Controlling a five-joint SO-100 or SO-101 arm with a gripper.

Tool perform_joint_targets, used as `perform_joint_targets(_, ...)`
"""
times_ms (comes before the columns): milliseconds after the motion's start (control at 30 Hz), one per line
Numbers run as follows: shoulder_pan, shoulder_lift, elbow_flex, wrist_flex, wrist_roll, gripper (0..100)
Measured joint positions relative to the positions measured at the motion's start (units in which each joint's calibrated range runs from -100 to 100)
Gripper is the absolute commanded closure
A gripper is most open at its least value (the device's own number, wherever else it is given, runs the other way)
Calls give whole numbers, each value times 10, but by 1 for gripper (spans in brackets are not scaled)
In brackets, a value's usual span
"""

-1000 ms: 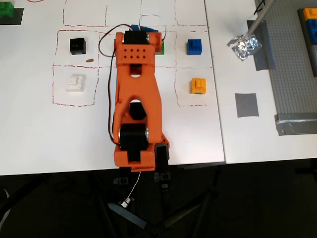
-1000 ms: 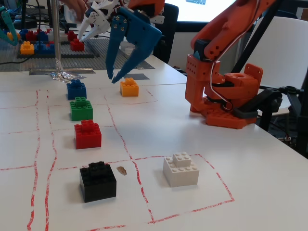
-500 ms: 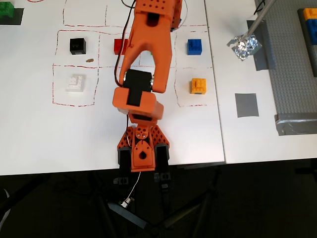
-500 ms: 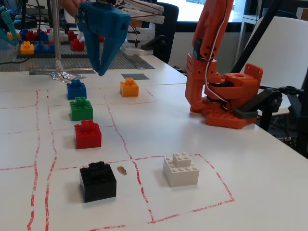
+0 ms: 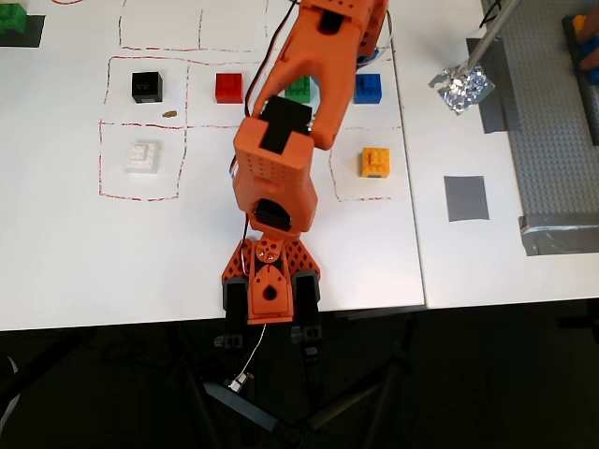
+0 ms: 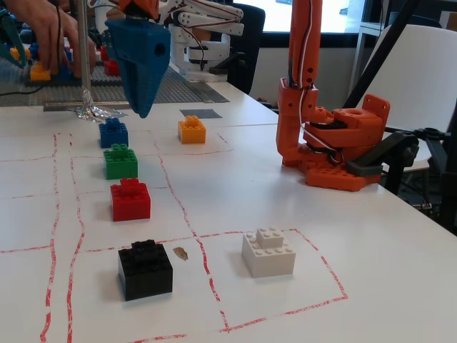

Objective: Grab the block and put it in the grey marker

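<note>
The blue block point(image 6: 113, 133) stands at the far end of a row of bricks; in the overhead view it point(image 5: 368, 89) sits just right of my arm. My gripper point(image 6: 141, 108), blue and pointing down, hangs above the block without touching it and holds nothing. Only one blue wedge shows, so I cannot tell how the jaws stand. In the overhead view the arm hides the gripper. The grey marker point(image 5: 466, 197) is a flat dark-grey square on the right part of the table, seen far back in the fixed view point(image 6: 201, 113).
Green point(image 6: 120, 161), red point(image 6: 131, 200), black point(image 6: 145, 269) and white point(image 6: 268, 251) bricks stand in red-lined cells. An orange-yellow brick point(image 5: 375, 162) lies near the marker. The studded baseplate point(image 5: 552, 112), a tape strip point(image 5: 554, 234), a foil-footed pole point(image 5: 461, 87) and a person's hand point(image 6: 43, 28) are beyond.
</note>
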Motion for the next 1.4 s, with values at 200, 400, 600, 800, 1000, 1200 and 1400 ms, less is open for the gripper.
perform_joint_targets(200,3,3,0,3,-24,76)
perform_joint_targets(400,3,34,0,2,-44,72)
perform_joint_targets(600,3,57,0,-23,-61,71)
perform_joint_targets(800,3,71,-50,-41,-72,67)
perform_joint_targets(1000,3,76,-50,-70,-77,68)
perform_joint_targets(1200,4,113,-50,-86,-77,67)
perform_joint_targets(1400,21,117,-50,-91,-80,67)
